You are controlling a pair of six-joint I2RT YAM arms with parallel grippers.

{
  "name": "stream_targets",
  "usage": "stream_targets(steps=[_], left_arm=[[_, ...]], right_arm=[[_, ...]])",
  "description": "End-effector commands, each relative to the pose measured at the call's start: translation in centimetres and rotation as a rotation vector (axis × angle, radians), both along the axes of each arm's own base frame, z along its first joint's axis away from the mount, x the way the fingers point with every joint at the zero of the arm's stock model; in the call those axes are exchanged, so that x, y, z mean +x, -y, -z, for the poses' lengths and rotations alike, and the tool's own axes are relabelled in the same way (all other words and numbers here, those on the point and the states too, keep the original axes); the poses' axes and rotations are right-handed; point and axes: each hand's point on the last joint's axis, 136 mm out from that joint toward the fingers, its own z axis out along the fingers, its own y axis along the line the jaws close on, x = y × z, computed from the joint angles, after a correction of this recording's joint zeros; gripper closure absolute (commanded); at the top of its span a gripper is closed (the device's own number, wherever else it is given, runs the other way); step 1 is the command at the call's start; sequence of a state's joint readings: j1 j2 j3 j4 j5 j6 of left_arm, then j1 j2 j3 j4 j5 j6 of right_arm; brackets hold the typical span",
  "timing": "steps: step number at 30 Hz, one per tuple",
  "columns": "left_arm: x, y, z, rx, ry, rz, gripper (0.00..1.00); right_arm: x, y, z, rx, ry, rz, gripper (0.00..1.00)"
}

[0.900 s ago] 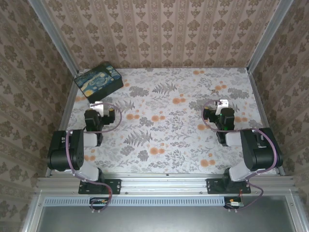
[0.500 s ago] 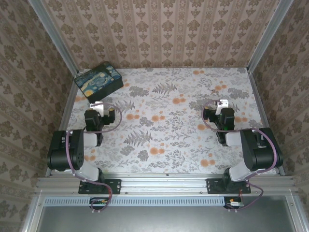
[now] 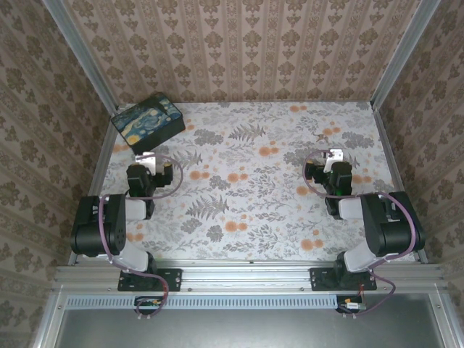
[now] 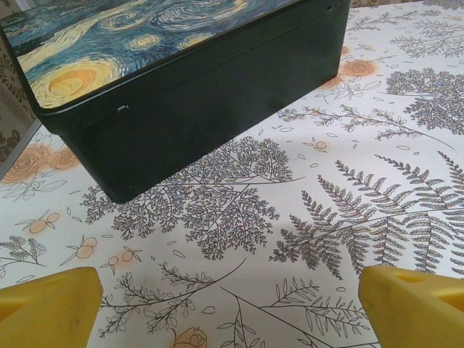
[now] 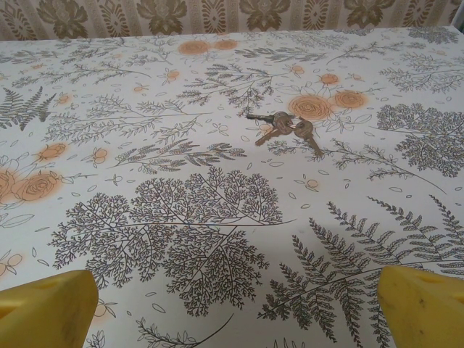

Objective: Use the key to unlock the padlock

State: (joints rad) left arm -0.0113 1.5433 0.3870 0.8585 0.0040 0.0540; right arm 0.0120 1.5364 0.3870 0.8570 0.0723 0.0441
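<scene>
Nothing has moved since a moment ago: both arms sit parked, with my left gripper [image 4: 232, 308] and right gripper [image 5: 232, 304] spread wide and holding nothing. Ahead of the right gripper, keys [image 5: 286, 129] on a ring lie flat on the worktop [image 5: 181, 217]. I judge them light, stiff, thin and slippery, best pinched by one key's head with the blade left free. Just beyond my left gripper the box [image 4: 181, 109] is shut; whether the padlock is inside, I cannot tell.
</scene>
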Motion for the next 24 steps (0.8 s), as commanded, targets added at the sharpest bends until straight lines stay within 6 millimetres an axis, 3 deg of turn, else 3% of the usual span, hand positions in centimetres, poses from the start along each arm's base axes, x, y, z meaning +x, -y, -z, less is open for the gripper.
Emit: stream_targets(steps=[1,8,11,14,15,21,24], left_arm=[[0.6,0.1,-0.8,0.005,0.025,0.006,0.0],[0.5,0.1,-0.8,-0.029,0.017,0.024,0.0],[0.8,-0.9,-2.9,-0.031,-0.018,-0.033,0.0],[1.2,-2.6,-5.7,-0.012,-0.079,-0.138,0.0],[1.3,-2.9,-6.5,-0.007,-0.105,-0.158,0.0],[0.5,-4.0,-9.5,-0.066,-0.258,-0.291,0.0],[-0.5,-2.7,-10.3,-0.126,-0.295,-0.289,0.0]], right_arm=[[0.5,0.0,-1.0,-0.01,0.024,0.004,0.0],[0.8,-0.6,-1.0,0.006,0.012,-0.039,0.0],[1.0,0.0,-2.4,0.011,-0.008,-0.013,0.0],[1.8,2.9,-4.2,0.04,-0.11,0.139,0.0],[2.1,3.7,-3.8,0.062,-0.166,0.164,0.0],[6.5,4.4,-4.4,0.174,-0.357,0.14,0.07],[8.2,4.5,-4.0,0.186,-0.417,0.122,0.12]])
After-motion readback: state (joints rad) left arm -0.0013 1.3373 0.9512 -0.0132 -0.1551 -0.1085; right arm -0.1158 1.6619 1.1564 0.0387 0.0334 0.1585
